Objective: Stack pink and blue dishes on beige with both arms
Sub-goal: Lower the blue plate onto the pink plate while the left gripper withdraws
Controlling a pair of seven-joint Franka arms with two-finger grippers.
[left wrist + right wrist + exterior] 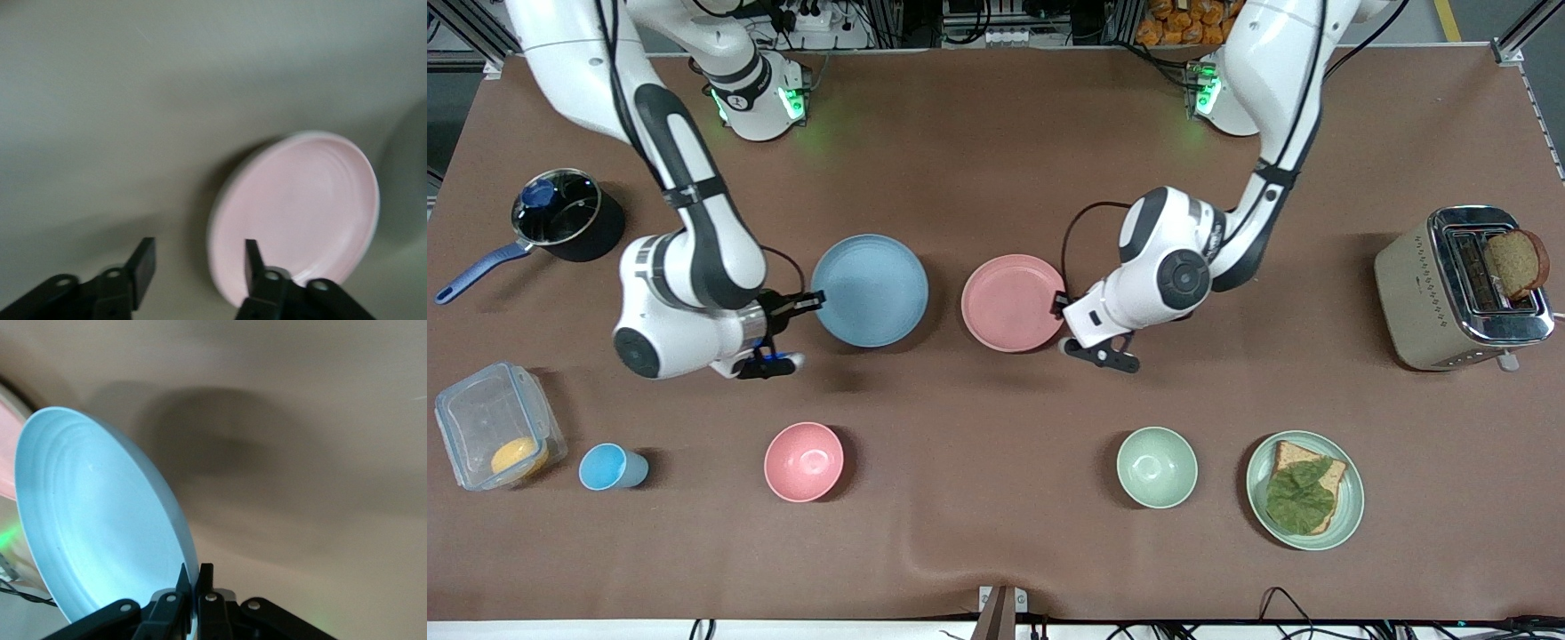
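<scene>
My right gripper [815, 300] is shut on the rim of the light blue plate [871, 290], on the edge toward the right arm's end of the table. In the right wrist view its fingers [205, 577] pinch the blue plate [93, 527], which is tilted and casts a shadow on the table below it. The pale pink plate [1014, 302] lies flat on the table beside the blue one. My left gripper [1062, 325] is open at its edge. One finger [252, 261] is over the pink plate [300, 207] and the other is outside the rim. No beige plate is in view.
A dark pot [560, 218], a clear box [494, 436], a blue cup [609, 467] and a pink bowl [804, 461] stand toward the right arm's end. A green bowl [1157, 467], a green plate with bread [1352, 498] and a toaster [1423, 293] stand toward the left arm's end.
</scene>
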